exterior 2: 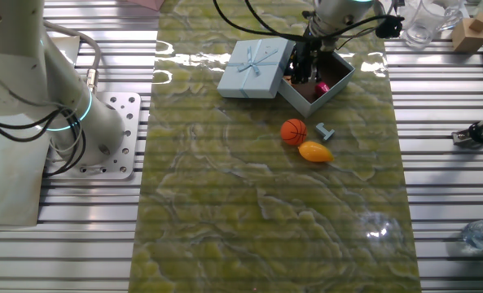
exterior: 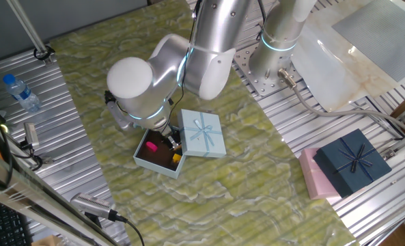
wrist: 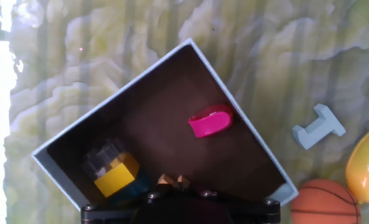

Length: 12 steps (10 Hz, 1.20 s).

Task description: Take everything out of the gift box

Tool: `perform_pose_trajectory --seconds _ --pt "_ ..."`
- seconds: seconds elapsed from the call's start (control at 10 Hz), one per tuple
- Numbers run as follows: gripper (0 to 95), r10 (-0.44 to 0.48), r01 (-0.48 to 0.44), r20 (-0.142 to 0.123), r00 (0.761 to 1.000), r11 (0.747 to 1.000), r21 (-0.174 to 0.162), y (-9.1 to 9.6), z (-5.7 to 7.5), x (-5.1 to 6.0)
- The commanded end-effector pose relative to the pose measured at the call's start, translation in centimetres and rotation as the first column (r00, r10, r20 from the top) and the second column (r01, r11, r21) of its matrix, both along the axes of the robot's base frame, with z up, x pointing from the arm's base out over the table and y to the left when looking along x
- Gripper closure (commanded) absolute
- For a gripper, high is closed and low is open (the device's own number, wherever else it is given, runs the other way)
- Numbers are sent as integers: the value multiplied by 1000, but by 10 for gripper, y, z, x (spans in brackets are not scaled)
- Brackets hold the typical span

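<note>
The pale-blue gift box [exterior: 147, 162] lies open on the green cloth, its bowed lid [exterior: 203, 132] beside it. The hand view shows its brown inside [wrist: 159, 124], holding a magenta piece [wrist: 210, 121] and a yellow block [wrist: 116, 175]. My gripper [wrist: 173, 184] reaches down into the box near its lid side, its jaws close together on a small orange piece. Outside the box lie an orange basketball [exterior 2: 293, 131], a yellow-orange mango [exterior 2: 315, 151] and a small pale-blue piece [exterior 2: 326, 130].
A dark navy box with a bow [exterior: 352, 162] sits on a pink box [exterior: 311, 179] at the table's right. A water bottle [exterior: 21, 92] lies on the metal slats at the left. The arm's base [exterior 2: 86, 130] stands beside the cloth.
</note>
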State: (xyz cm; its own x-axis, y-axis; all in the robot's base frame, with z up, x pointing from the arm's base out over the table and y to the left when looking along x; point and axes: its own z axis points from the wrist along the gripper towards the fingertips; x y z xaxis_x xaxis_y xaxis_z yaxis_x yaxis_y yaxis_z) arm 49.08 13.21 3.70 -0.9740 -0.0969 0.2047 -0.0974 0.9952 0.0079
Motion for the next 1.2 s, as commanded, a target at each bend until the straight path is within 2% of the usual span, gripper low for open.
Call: perform_pose_trajectory --seconds 0.1,0.4,0.7,0.9,1.2 --pt "950 -5 6 14 1000 1000 -18 0 -2 2" --pt "950 -23 23 14 1000 1000 -20 0 -2 2" --pt "950 -48 48 14 999 998 -44 0 -2 2" --pt "950 -46 46 10 999 998 -42 0 -2 2" --pt "950 -61 63 28 998 997 -50 0 -2 2"
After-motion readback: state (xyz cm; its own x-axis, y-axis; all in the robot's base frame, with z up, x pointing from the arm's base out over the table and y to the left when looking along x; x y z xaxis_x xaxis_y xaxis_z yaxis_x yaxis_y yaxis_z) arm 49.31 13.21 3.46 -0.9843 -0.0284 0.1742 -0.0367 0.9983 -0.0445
